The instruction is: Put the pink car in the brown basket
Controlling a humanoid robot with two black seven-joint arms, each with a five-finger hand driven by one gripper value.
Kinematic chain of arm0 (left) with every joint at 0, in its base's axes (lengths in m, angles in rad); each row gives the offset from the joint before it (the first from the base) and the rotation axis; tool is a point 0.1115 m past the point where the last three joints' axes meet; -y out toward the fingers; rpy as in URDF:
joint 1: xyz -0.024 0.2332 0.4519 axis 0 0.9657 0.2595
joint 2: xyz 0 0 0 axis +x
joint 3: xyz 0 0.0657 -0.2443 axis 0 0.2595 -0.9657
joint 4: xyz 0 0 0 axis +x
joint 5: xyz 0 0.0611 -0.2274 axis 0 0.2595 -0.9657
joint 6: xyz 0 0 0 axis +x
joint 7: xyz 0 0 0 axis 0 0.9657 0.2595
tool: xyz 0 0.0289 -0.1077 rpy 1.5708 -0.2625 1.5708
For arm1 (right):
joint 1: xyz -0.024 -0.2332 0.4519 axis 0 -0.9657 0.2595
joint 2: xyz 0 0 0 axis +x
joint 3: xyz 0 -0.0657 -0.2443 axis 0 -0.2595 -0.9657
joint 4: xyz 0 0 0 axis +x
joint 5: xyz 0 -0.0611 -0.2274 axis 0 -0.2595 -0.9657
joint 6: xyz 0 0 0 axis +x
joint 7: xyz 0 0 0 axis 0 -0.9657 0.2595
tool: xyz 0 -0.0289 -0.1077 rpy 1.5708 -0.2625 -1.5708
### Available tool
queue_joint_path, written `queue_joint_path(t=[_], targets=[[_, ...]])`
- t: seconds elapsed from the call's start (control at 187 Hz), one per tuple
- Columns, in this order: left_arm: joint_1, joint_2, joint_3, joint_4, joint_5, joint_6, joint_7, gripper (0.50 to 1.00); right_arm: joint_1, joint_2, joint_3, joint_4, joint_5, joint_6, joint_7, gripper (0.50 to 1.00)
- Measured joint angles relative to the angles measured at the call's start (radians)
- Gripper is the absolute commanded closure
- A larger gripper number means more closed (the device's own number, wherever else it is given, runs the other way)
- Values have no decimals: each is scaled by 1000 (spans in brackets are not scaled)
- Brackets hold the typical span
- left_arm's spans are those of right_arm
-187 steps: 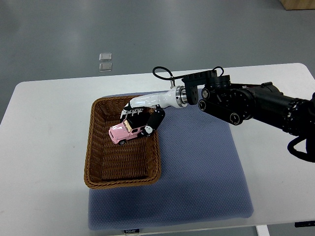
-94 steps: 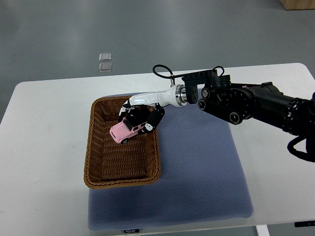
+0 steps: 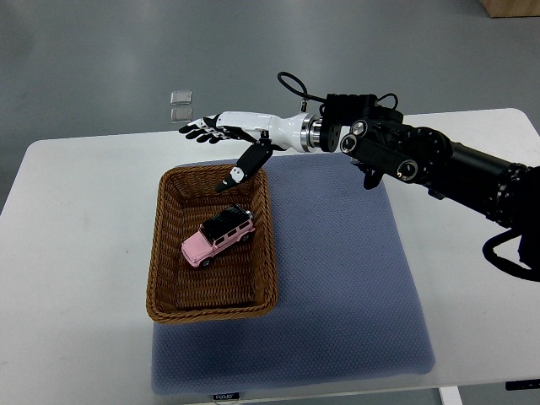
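Now, from the top view, the right robot hand (image 3: 226,132) has let go and lifted away: half a second ago it was down inside the brown basket (image 3: 212,245) around the pink car (image 3: 218,235), and it now hovers above the basket's far rim with fingers spread flat and thumb hanging down, holding nothing. The pink car rests on its wheels on the basket floor, slightly lower in the picture than before, set diagonally and clear of the hand. The basket sits on the left part of a blue-grey mat (image 3: 337,287) spread over the white table (image 3: 76,253). Two small clear squares (image 3: 180,105) lie on the floor beyond the table.
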Motion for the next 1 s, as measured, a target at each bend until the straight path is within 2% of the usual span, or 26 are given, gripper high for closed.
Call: queue_joint_path(t=[0.262,0.593,0.753,0.999], targets=[[0,0,0,0,0,0,0,500,-85,-89,79,-76,428,4,-132,581],[0,0,0,0,0,0,0,500,-201,-97,245,-110,884,0,-357,581],[0,0,0,0,0,0,0,500,-228,-95,264,-110,1006,-2,-378,581],[0,0,0,0,0,0,0,500,-237,-87,266,-113,1021,7,-370,581]])
